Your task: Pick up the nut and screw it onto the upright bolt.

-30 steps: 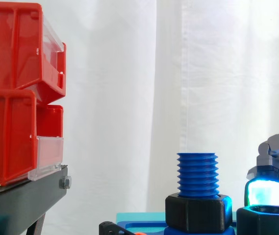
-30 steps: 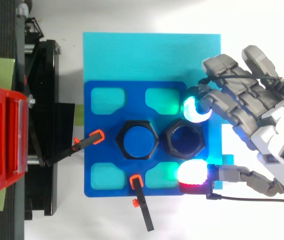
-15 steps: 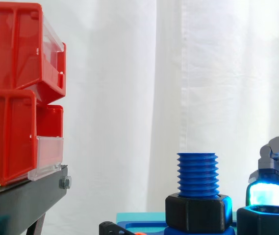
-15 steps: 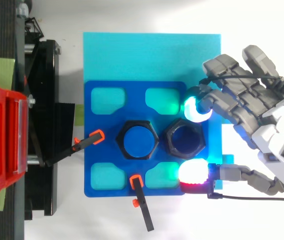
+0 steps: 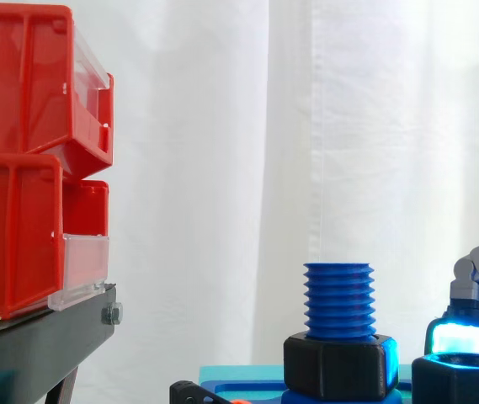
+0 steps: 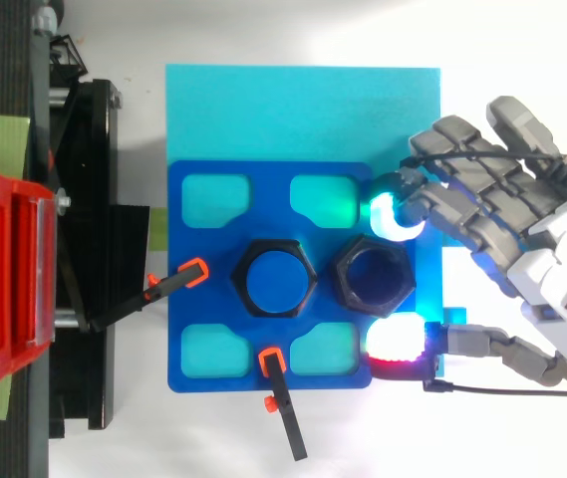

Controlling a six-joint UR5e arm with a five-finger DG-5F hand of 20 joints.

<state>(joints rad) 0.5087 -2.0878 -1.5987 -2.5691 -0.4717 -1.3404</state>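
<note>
Two pads (image 6: 395, 339) of robot hand (image 6: 547, 264) pinch nut (image 6: 375, 277) from both sides; upright bolt (image 6: 276, 277) just beside nut, away from palm.

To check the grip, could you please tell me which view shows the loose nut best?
The top view: the loose nut shows as a whole hexagon, pinched by the hand. The side view catches its upper rim, bottom right.

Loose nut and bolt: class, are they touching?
Apart. The top view shows blue plate between the loose nut and the bolt's black collar.
</note>
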